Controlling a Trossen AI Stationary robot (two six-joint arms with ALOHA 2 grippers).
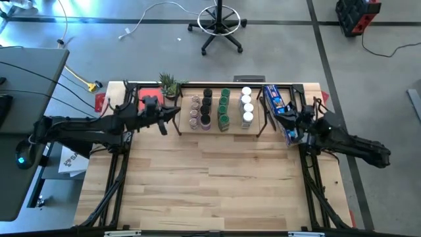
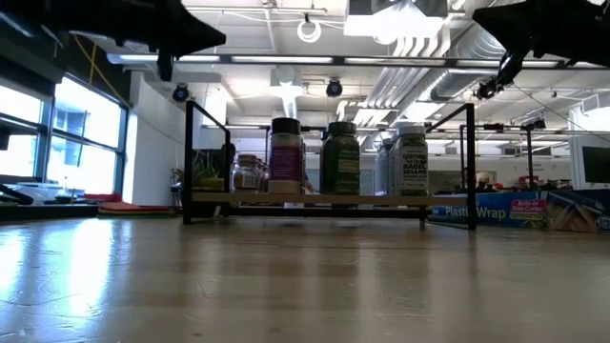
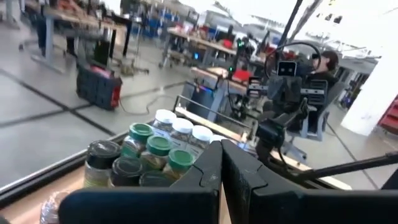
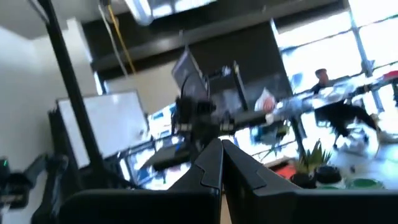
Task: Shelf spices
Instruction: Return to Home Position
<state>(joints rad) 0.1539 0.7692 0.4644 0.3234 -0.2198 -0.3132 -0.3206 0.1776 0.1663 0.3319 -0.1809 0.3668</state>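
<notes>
Small cylindrical lidded spice jars (image 1: 223, 110) on the low light-wood shelf (image 1: 235, 124) look light, rigid and slick, best pinched mid-body, while the left end effector (image 3: 221, 147) and right end effector (image 4: 221, 144) are clenched empty.

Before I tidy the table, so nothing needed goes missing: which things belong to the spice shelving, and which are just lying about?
Job: spices, in four lines on the shelf; left claw and right claw, both shut and empty, beside the shelf's ends.
Lying about: plant, blue packet, red square.
</notes>
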